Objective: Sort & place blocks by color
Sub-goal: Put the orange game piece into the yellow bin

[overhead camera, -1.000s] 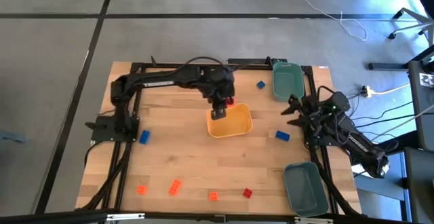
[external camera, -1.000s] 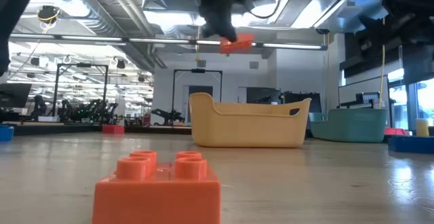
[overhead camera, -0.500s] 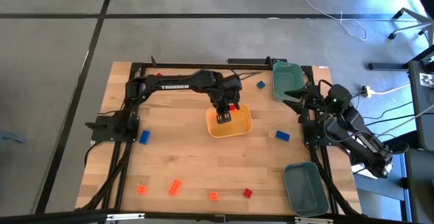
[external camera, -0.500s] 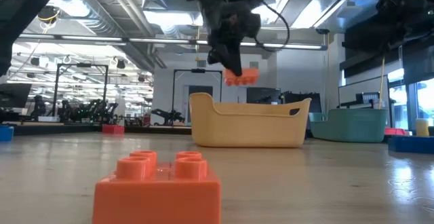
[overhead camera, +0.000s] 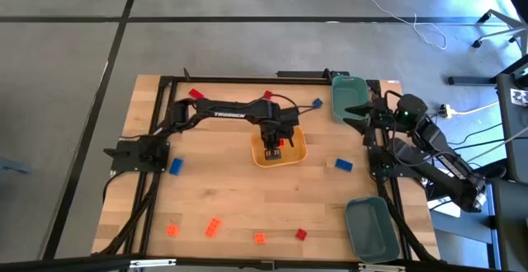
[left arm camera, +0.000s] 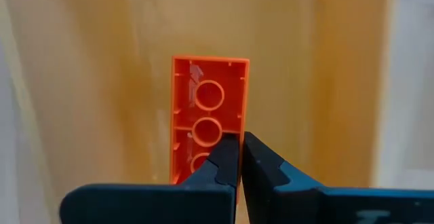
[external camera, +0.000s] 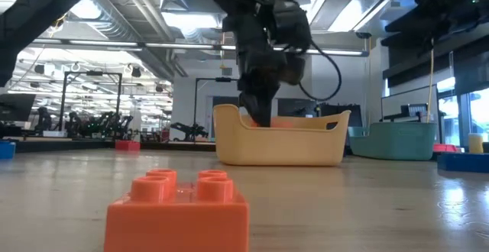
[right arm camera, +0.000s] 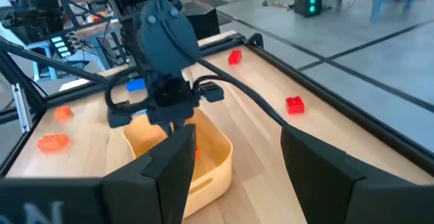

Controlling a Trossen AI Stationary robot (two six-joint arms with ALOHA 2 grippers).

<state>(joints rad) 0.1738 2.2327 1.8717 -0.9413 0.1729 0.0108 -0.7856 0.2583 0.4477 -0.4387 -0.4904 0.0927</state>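
Left hand (overhead camera: 273, 150) closed on an orange block (left arm camera: 207, 112), lowered inside the yellow tray (overhead camera: 296, 153). Right hand (right arm camera: 234, 159) open, empty, beside the worktop (overhead camera: 247, 206) edge.

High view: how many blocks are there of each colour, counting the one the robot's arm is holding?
red blocks: 3
blue blocks: 3
orange blocks: 4, one of them held by the left gripper in the yellow tray
Total: 10
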